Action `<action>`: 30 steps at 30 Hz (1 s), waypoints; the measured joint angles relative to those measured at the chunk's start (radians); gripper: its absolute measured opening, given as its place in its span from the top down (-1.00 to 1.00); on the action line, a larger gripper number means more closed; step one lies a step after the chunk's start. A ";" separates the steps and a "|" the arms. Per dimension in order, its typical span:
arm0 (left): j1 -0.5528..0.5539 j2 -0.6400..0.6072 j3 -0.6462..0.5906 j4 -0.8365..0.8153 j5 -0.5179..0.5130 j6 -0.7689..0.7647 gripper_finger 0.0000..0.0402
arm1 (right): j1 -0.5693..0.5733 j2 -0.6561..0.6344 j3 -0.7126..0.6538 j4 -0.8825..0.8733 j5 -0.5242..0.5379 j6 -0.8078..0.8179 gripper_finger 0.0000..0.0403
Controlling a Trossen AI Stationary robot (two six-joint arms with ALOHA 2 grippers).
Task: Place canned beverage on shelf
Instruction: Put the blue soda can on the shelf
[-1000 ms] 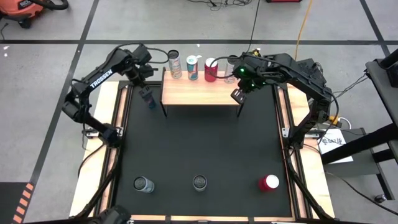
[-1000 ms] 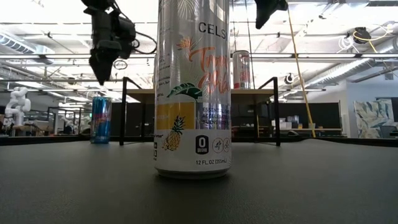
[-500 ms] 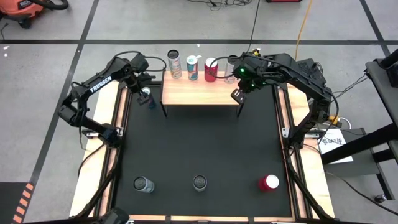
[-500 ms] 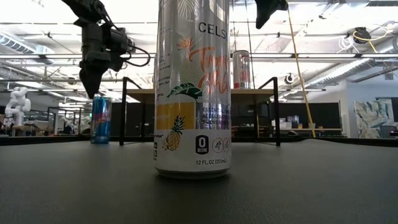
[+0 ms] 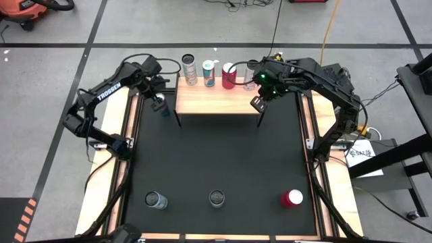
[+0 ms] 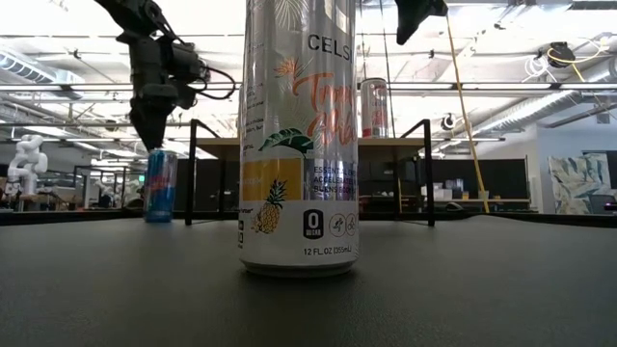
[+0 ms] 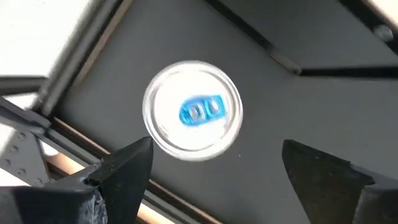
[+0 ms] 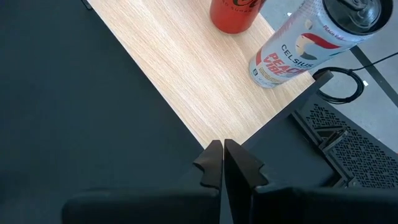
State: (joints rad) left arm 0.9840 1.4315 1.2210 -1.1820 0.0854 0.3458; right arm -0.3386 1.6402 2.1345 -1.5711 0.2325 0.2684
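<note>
A blue canned beverage [image 5: 163,109] stands upright on the black mat just left of the shelf [image 5: 219,98], a light-wood board on black legs. My left gripper [image 5: 156,100] hangs open right above it, pointing down. In the left wrist view the can's silver top [image 7: 193,115] shows ahead between the two spread fingers. In the low view the fingertips [image 6: 150,135] end just over the can [image 6: 160,185]. My right gripper [image 8: 219,158] is shut, held high over the shelf's right near corner. Four cans [image 5: 209,73] stand along the shelf's far edge.
Near the table's front edge stand three more cans: a silver one [image 5: 156,200], a Celsius can [image 5: 217,197] that fills the low view [image 6: 299,135], and a red one [image 5: 291,198]. The black mat [image 5: 216,155] between them and the shelf is bare.
My left gripper has come down toward the blue can and a little toward the table's left edge, staying open. It now hangs just above the can's top. The can stands where it stood.
</note>
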 joint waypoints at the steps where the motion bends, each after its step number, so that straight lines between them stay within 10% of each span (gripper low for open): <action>1: 0.000 0.000 -0.004 0.016 -0.001 0.000 -0.74 | 0.000 0.000 0.000 0.000 0.000 0.000 1.00; 30: 0.000 0.000 -0.089 0.154 0.029 0.029 -0.74 | 0.000 0.000 0.001 0.000 0.000 0.007 1.00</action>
State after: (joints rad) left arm 0.9840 1.4319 1.1316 -1.0279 0.1141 0.3752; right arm -0.3386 1.6398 2.1353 -1.5711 0.2321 0.2757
